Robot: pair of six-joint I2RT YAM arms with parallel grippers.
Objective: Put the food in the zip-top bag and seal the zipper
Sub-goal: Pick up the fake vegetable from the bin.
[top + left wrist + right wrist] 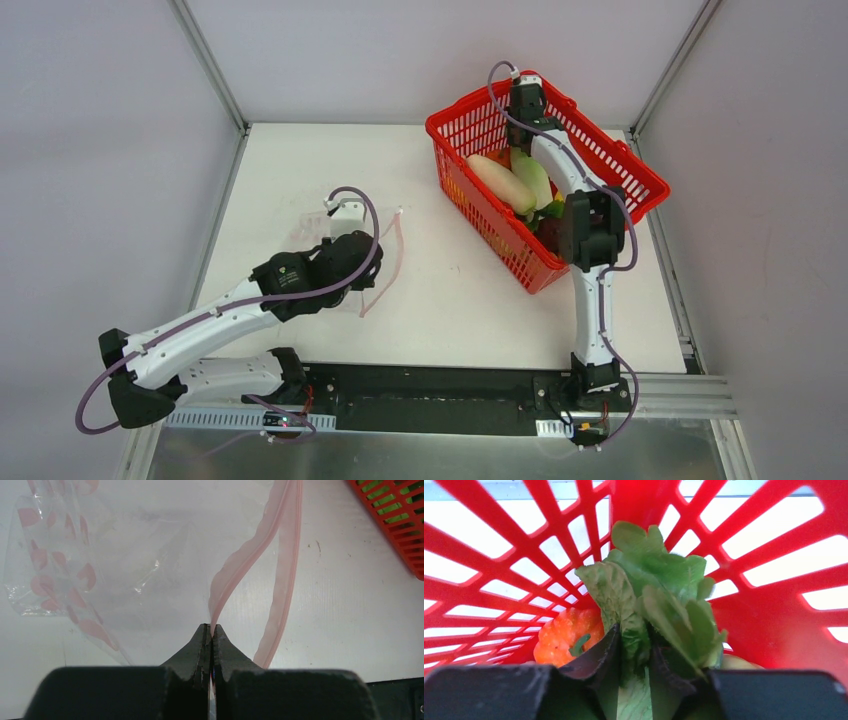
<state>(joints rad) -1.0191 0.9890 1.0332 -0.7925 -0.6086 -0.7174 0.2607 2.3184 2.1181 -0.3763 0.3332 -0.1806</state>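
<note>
Down at the left pincer (211, 632), the black tips are pressed together on one lip of the thin pink-red zipper strip (240, 560). The clear crinkly zip-top bag (125, 555) spreads away from them over the white bench (340, 605), its other lip lying just beside. Farther right, the right pincer (634, 645) pinches a green leafy toy vegetable (659, 580) inside the red mesh basket (764, 620), a bumpy orange round piece (566, 635) just beside it.

White-shelled left arm (200, 335) and white-shelled right arm (590, 310), black joint housings (590, 230). Purple-grey cable (355, 192) looped along each. Matte black wedge-shaped fingers (197, 650) on left gripper (210, 628) and right gripper (634, 640).
</note>
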